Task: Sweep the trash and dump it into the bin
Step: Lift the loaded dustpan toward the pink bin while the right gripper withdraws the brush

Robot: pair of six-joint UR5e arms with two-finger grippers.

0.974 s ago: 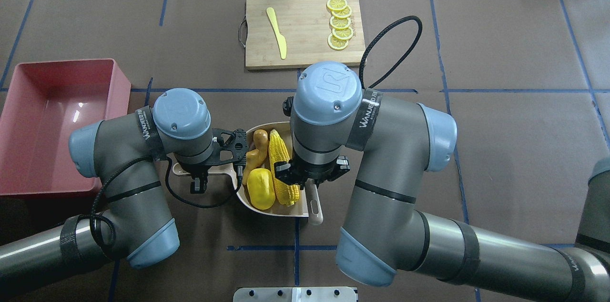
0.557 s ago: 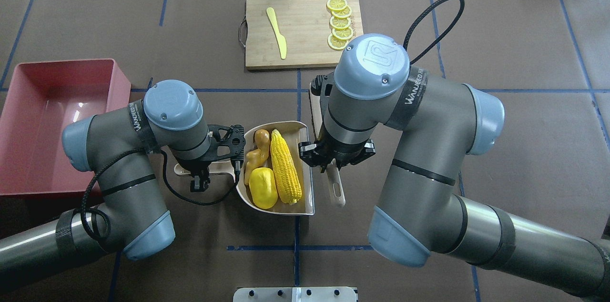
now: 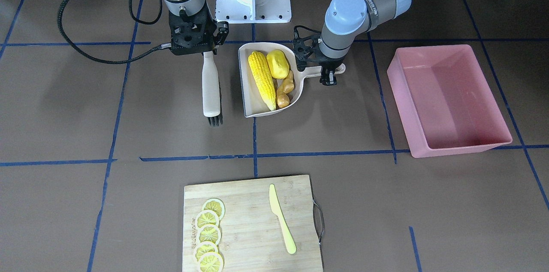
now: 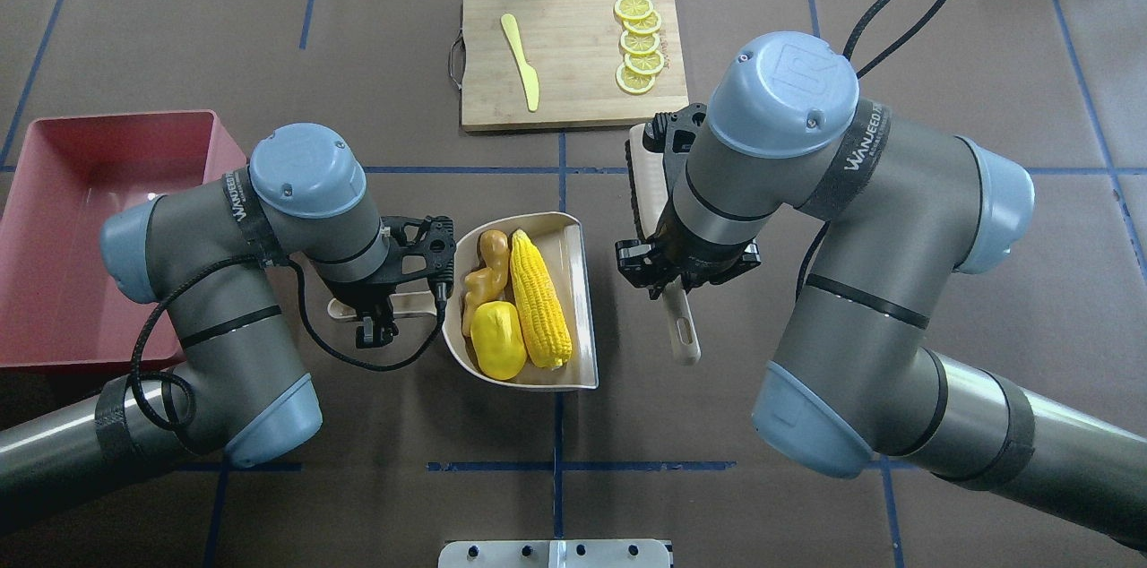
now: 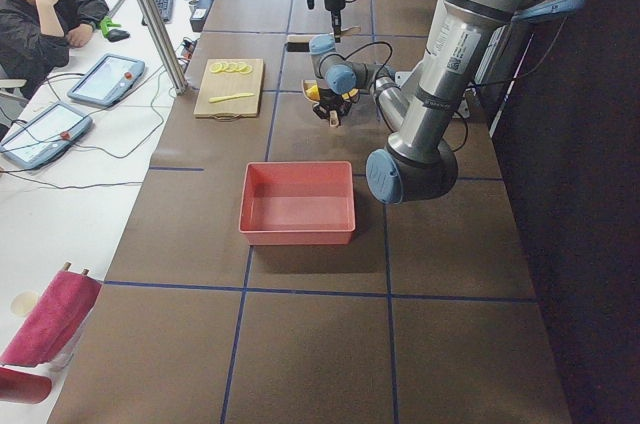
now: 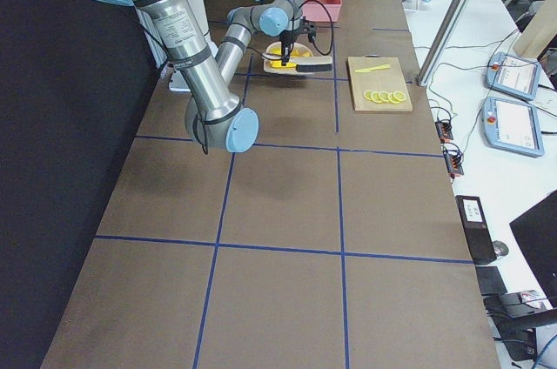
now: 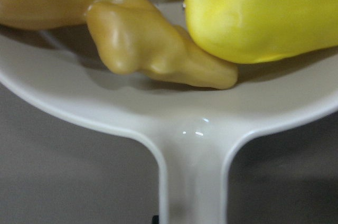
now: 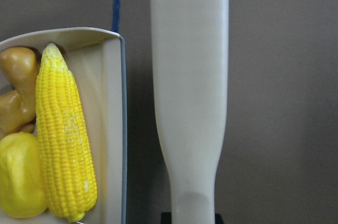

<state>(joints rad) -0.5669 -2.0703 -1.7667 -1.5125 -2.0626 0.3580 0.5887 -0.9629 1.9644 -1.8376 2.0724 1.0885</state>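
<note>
The beige dustpan (image 4: pixel 581 317) (image 3: pixel 251 107) sits mid-table and holds the trash: corn cob (image 4: pixel 538 308) (image 3: pixel 262 79), yellow potato-like lump (image 4: pixel 499 339) (image 3: pixel 278 64) and tan ginger root (image 4: pixel 479 281) (image 3: pixel 286 89). My left gripper (image 4: pixel 399 304) (image 3: pixel 321 68) is shut on the dustpan's handle (image 7: pixel 193 182). My right gripper (image 4: pixel 678 281) (image 3: pixel 206 51) is shut on the handle of a beige brush (image 4: pixel 645 183) (image 3: pixel 211 87) (image 8: pixel 190 76), held to the right of the pan and apart from it. The pink bin (image 4: pixel 81 219) (image 3: pixel 446 96) stands empty at the robot's far left.
A wooden cutting board (image 4: pixel 573 93) (image 3: pixel 253 237) lies at the far side with lemon slices (image 4: pixel 638 44) and a yellow plastic knife (image 4: pixel 521 62). A person sits at the table's far side in the exterior left view (image 5: pixel 45 14).
My right arm has swung right and away, carrying the brush from over the dustpan's open side to clear of it. The left arm shifted slightly left; the dustpan turned a little.
</note>
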